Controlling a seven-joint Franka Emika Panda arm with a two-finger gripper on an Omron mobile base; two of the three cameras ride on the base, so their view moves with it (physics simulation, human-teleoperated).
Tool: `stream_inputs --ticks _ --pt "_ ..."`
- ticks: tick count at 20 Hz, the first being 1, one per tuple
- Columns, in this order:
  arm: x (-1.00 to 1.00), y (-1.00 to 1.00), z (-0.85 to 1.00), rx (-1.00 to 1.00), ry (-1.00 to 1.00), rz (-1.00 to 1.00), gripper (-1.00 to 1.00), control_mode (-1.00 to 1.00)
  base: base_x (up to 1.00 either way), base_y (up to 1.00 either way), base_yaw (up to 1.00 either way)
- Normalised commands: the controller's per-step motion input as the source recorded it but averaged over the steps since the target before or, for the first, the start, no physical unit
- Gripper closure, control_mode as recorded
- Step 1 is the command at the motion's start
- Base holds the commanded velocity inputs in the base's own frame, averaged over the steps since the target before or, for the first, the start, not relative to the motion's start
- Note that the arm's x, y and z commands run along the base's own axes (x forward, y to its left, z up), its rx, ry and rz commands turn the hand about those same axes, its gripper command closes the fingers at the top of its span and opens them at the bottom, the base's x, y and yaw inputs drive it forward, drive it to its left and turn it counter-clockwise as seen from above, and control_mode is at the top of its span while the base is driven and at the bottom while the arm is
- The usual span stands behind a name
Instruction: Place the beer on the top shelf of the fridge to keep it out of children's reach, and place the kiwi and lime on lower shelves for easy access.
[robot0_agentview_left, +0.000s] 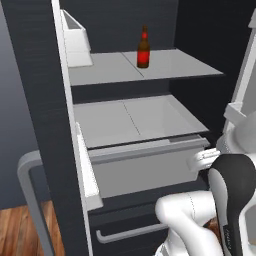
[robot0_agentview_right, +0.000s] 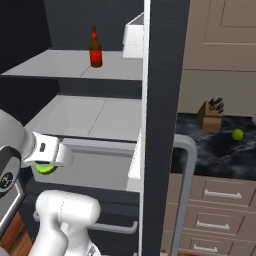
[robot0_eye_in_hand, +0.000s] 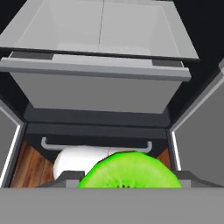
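in the right base view, the gripper (robot0_agentview_right: 46, 167) sits at the lower left of the frame, fingers clamped on the kiwi (robot0_agentview_right: 45, 168), a green sliver showing just under the white hand. in the hand view the kiwi (robot0_eye_in_hand: 130, 171) fills the bottom centre, cut face toward the camera. the beer (robot0_agentview_right: 95, 48) already stands upright on the top shelf (robot0_agentview_right: 60, 66), upper left of the frame. the lime (robot0_agentview_right: 237, 134) lies at the right on the dark counter (robot0_agentview_right: 220, 150), near the knife block (robot0_agentview_right: 210, 116).

the step in hand looks like carrying the kiwi onto the lower shelves (robot0_agentview_right: 95, 114). to do it well, lift the hand above the grey drawer front (robot0_agentview_right: 97, 150) before pushing forward, and release only once the fruit is over the flat slab.

the drawer lip juts toward the hand, so it is the edge to clear. the slab itself is bare, with open room beneath the top shelf. the fridge (robot0_agentview_right: 165, 100) door edge stands to the right, so keep left of it.
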Motion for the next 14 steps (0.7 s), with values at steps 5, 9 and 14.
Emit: stream_inputs --ticks 5,9,14 --pt "0.14 0.05 0.00 0.00 0.00 -0.01 1.00 -1.00 0.56 0.20 -0.03" --pt "0.69 0.22 0.00 0.00 0.00 -0.02 1.00 -1.00 0.00 0.00 0.00" --pt "0.69 0.17 0.00 0.00 0.00 0.00 1.00 -1.00 0.00 0.00 0.00"
